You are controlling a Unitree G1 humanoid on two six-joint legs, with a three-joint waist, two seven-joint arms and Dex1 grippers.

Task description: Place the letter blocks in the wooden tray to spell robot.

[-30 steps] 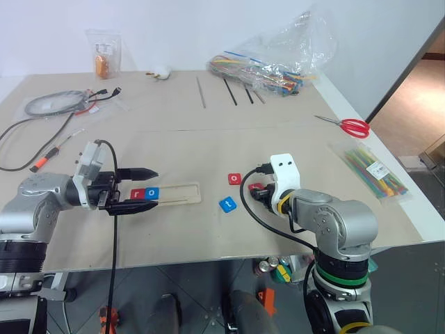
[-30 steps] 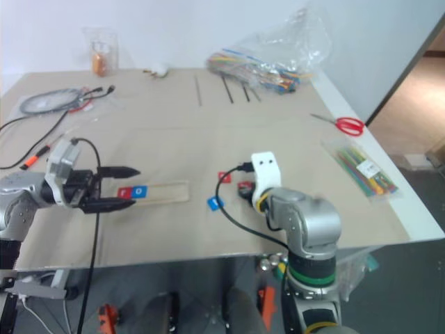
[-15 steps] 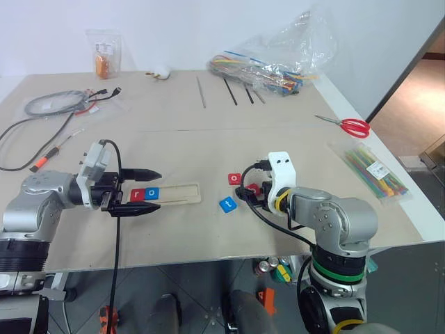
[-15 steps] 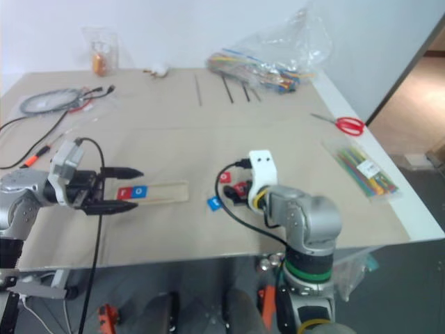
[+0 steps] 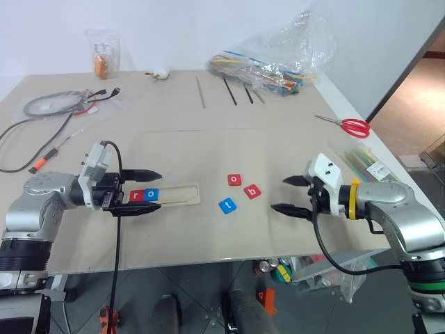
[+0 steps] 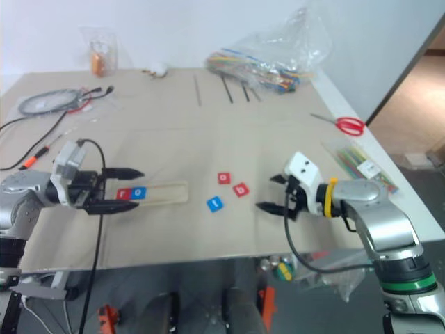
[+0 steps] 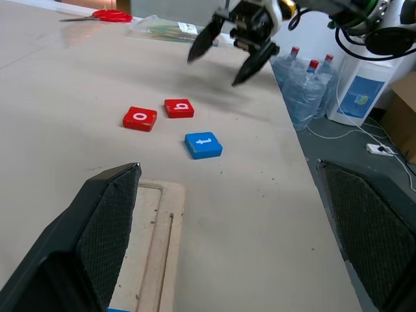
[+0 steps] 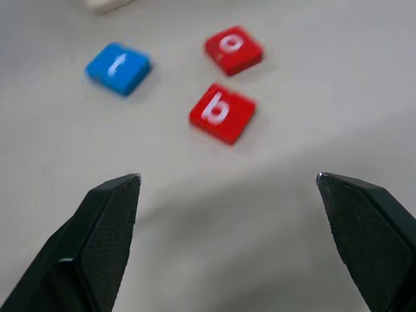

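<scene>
The wooden tray [image 5: 179, 193] lies on the table in front of my left arm, with a red "r" block [image 5: 137, 195] and a blue "o" block [image 5: 152, 193] side by side at its left end. My left gripper [image 5: 158, 191] is open, one finger on each side of the tray over those two blocks. Three blocks lie loose to the tray's right: a red "o" [image 5: 235, 179], a red "b" [image 8: 222, 112] and a blue "t" [image 5: 227, 205]. My right gripper [image 5: 279, 194] is open and empty, to the right of the red "b" and pointing at it.
Red scissors [image 5: 354, 127] and a packet of coloured ties [image 5: 375, 170] lie at the right edge behind my right arm. A clear bag of coloured ties [image 5: 278, 66], black rods [image 5: 226, 90], cables [image 5: 52, 104] and a screwdriver [image 5: 49, 156] lie further back.
My right gripper has opened, left the red "b" block on the table beside the red "o", and drawn back to the right. The left gripper has not moved.
</scene>
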